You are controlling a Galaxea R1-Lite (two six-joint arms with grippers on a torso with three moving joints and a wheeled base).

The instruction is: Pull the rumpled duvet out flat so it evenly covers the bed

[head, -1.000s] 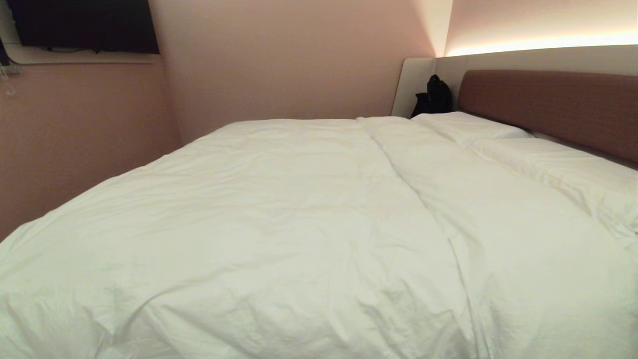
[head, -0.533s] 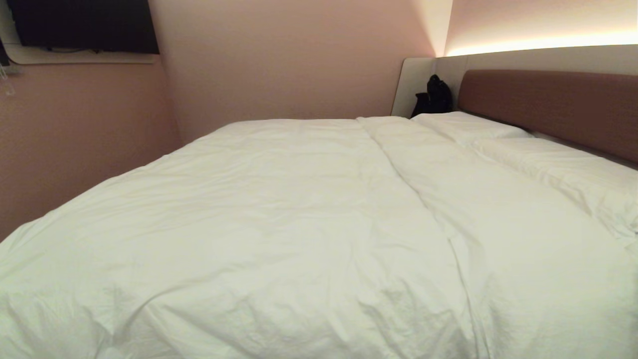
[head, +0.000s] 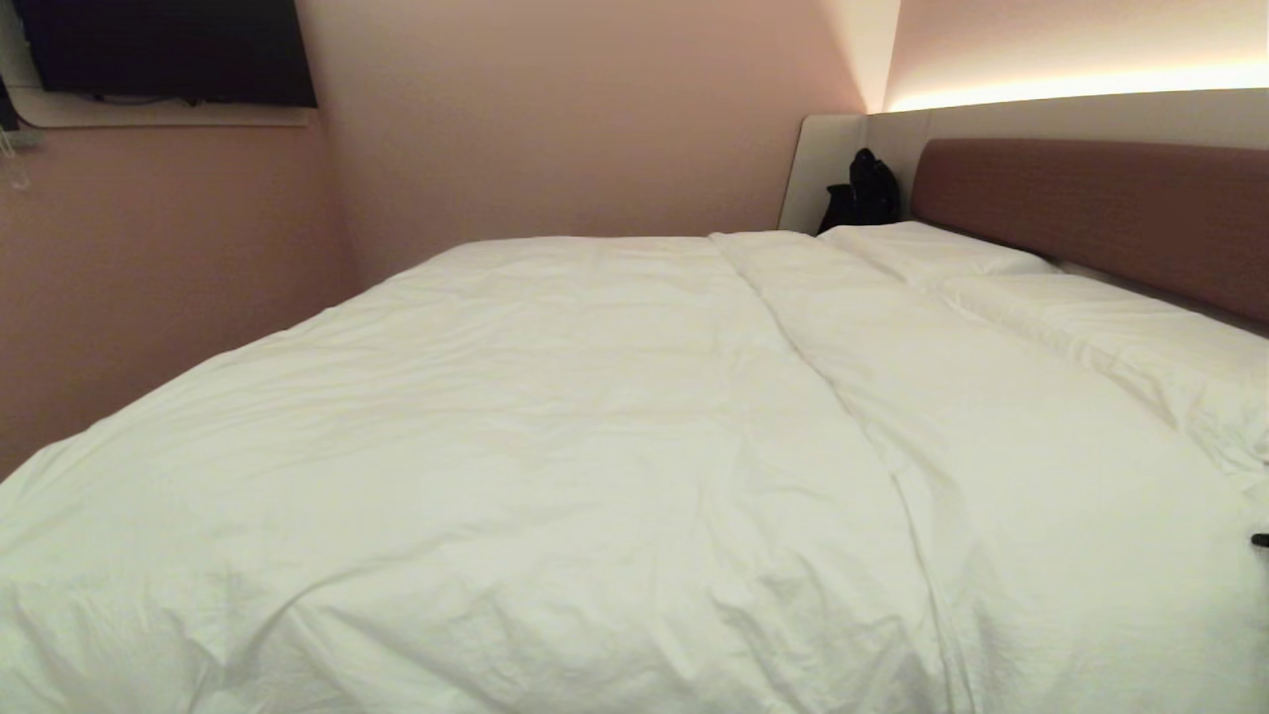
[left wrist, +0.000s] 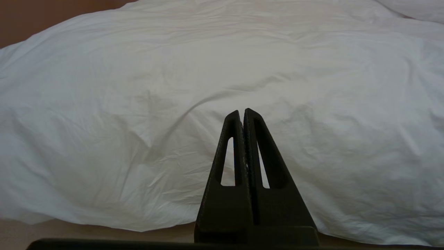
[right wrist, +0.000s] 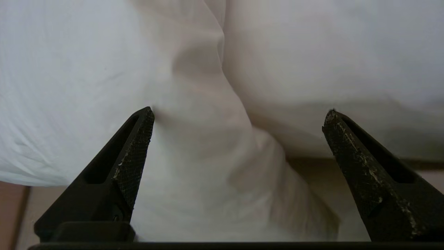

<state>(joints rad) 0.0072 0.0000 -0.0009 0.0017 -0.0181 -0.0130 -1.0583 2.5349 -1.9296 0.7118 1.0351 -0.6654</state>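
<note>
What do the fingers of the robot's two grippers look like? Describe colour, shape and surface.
Left gripper: matt black, tapered triangular fingers, each with a long slot. Right gripper: the same black wedge fingers, cross-hatched inner faces, pale scuffs and scratches along the edges.

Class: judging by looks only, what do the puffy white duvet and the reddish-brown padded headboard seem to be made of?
The puffy white duvet: probably matte woven cotton over soft filling; it shows fine creases and rounded folds. The reddish-brown padded headboard: probably upholstered fabric or leatherette; it has a dull, even surface and soft rounded edges, but any weave is too fine to tell.
</note>
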